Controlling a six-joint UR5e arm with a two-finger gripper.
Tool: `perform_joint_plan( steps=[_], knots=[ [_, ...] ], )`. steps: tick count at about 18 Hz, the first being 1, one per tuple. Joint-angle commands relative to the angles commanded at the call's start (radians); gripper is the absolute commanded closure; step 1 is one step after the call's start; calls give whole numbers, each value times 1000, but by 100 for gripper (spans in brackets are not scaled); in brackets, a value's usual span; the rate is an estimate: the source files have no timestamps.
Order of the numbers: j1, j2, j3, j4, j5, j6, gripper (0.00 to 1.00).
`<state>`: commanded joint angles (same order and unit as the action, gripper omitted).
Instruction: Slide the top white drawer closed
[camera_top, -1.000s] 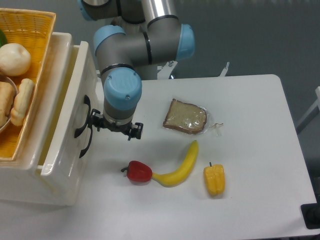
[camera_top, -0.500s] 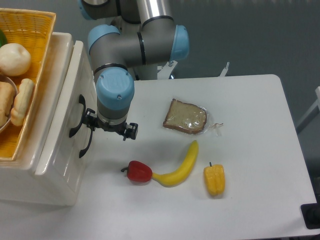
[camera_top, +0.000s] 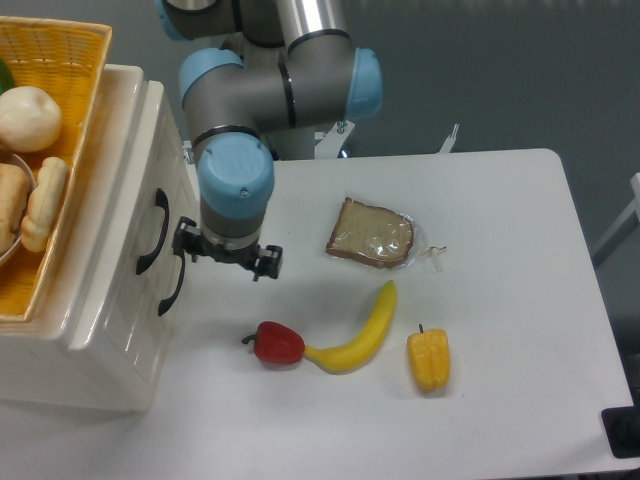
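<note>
Since the earlier frames, the top white drawer (camera_top: 120, 240), a glossy cream-white plastic bin with a curved black handle on its front, has gone from standing well out of the cabinet to sitting pushed in, no yellowish gap showing along its upper edge, and the arm has hardly moved. It sits at the left side of the frame, uppermost in the glossy cream-white plastic cabinet (camera_top: 90, 350); its front faces right toward the table, and its long axis runs from the far edge toward the near edge of the view. Just below its handle lies a second curved black handle (camera_top: 173, 285) on the lower drawer front. On top of the cabinet rests a yellow wicker basket (camera_top: 60, 60) holding pale round and bun-like items. The gripper (camera_top: 226, 253) hangs just beside the drawer front, close to the handles; its fingers are spread wide apart. The table (camera_top: 500, 300) is white with rounded corners, carrying a slice of brown bread in clear wrap (camera_top: 371, 234), a yellow banana (camera_top: 360, 335), a red bell pepper (camera_top: 277, 343) touching the banana's end, and a yellow bell pepper (camera_top: 429, 360). Behind is dark grey floor.
</note>
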<state>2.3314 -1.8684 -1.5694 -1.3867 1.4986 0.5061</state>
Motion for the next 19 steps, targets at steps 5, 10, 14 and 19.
perform_joint_plan(
  steps=[5,10,14,19],
  knots=[
    [150,14,12,0,15,227,0],
    [253,44,11,2,66,498,0],
    [356,74,6,0,84,718,0],
    [421,123,-3,-3,88,782,0]
  ],
)
